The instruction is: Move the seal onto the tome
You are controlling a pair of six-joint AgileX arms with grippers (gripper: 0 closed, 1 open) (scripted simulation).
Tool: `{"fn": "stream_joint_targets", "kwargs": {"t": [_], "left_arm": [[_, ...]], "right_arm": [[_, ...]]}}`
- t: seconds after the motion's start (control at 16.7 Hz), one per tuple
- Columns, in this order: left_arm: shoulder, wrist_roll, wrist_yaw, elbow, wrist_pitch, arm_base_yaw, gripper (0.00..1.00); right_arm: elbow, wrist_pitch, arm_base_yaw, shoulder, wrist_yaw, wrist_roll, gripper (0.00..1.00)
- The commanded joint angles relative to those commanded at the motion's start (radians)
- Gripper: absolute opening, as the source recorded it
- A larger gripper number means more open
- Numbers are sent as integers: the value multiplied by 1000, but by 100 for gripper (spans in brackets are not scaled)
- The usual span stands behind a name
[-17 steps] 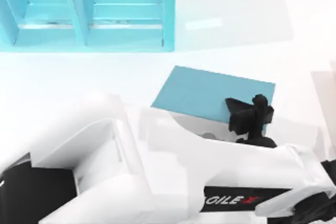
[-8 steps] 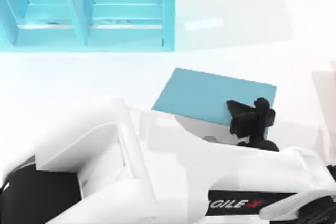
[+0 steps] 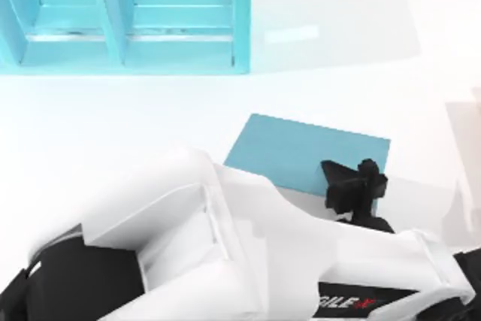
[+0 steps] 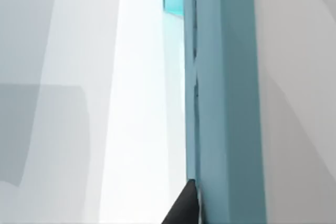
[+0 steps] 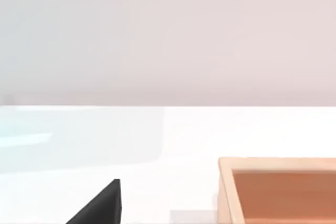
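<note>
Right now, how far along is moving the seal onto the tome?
Done: the left gripper is over the tome's near right corner. In hand: it carries the tome, not the seal. Left: the tome's visible cover is bare, so setting the seal down and releasing are yet to do. The right gripper sits idle, low over the table.

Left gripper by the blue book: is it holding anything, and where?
Yes, the book itself. The left gripper sits over the tome's near right corner, and grips the tome there.

The tome is held above mid-table, shelf unit behind it (leftward), left claw gripping its right end.
</note>
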Motion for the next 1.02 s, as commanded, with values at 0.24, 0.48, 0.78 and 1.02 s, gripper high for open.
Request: {"fn": "stream_joint_targets", "kwargs": {"t": [0.24, 0.48, 0.78, 1.02], "left_arm": [[0, 0, 0, 0, 0, 0, 23], [0, 0, 0, 0, 0, 0, 53], [0, 0, 0, 0, 0, 0, 90], [0, 0, 0, 0, 0, 0, 100]], "right_arm": [[0, 0, 0, 0, 0, 0, 100], [0, 0, 0, 0, 0, 0, 100], [0, 0, 0, 0, 0, 0, 100], [0, 0, 0, 0, 0, 0, 100]]}}
